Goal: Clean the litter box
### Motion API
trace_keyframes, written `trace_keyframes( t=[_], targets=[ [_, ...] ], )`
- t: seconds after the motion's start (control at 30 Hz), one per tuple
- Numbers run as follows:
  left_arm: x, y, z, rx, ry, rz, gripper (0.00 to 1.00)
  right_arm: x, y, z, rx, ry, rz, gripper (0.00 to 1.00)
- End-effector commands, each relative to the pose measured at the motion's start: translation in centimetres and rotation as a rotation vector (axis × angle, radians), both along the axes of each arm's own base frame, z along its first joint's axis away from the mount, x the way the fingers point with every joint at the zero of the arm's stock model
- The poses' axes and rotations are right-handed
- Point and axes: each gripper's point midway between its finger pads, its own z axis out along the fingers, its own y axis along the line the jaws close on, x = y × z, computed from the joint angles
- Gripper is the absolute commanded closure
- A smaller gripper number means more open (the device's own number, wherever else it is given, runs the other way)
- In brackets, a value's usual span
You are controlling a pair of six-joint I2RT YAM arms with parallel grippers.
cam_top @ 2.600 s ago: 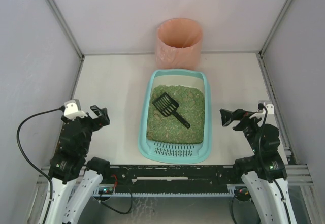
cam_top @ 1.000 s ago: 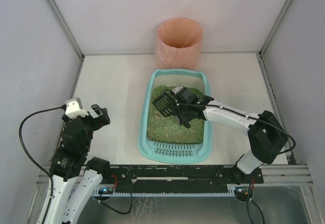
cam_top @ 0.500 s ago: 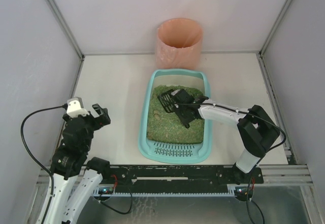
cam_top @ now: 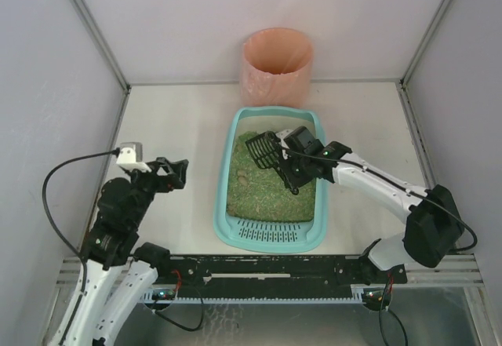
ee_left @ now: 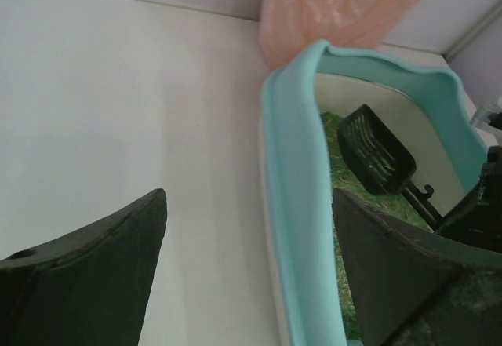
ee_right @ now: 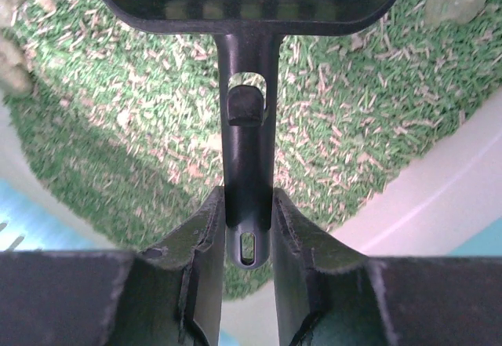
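The litter box [cam_top: 222,205] lies lengthwise near-to-far, grate end nearest; right hand [cam_top: 289,178] clamps scoop [cam_top: 261,151], left hand [cam_top: 174,172] apart.

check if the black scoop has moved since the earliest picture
Yes. The scoop sits slightly nearer the pink bin, gripped by the right claw.

The teal litter box [cam_top: 222,205] lies with its slotted grate at the 6 o'clock end. Over the green-brown granules [cam_top: 267,198] the right gripper [cam_top: 294,175] clasps the black scoop [cam_top: 261,151] by its handle, head towards 10 o'clock. A pink-orange bin [cam_top: 277,65] stands at the box's 12 o'clock; the left gripper [cam_top: 177,174] hangs at 9 o'clock, fingers apart
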Motion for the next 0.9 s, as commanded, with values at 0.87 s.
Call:
trace_keyframes(
  t=[0.87],
  targets=[
    [-0.2, -27.0, 0.8, 0.305, -0.140, -1.009, 0.23, -4.4, -0.2, 5.6, 0.229, 0.039, 0.046, 0.98]
  ],
)
